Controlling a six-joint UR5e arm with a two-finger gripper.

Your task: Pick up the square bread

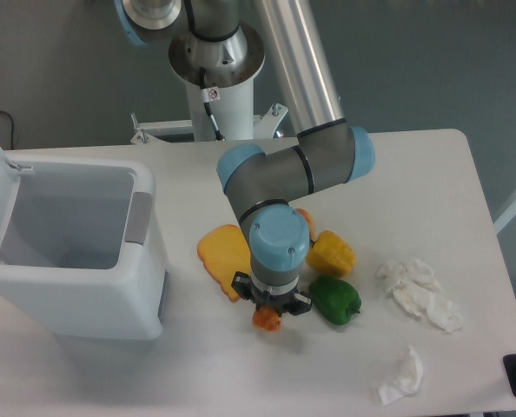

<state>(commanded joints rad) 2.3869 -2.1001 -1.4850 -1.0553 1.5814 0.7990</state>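
The square bread (267,321) is a small orange-brown chunk that peeks out just below my gripper (269,310). My gripper points straight down over the table's middle front, and its blue wrist hides most of the fingers and the top of the bread. The jaws look drawn in on the bread from both sides, so it is shut on it. Whether the bread still touches the table (414,191) is hard to tell from this view.
A flat yellow-orange toast slice (218,251) lies just left of the gripper. A yellow pepper (332,253) and a green pepper (335,300) sit close on its right. A round orange bun (304,215) shows behind the arm. Crumpled tissues (419,291) lie right, a white open bin (67,252) left.
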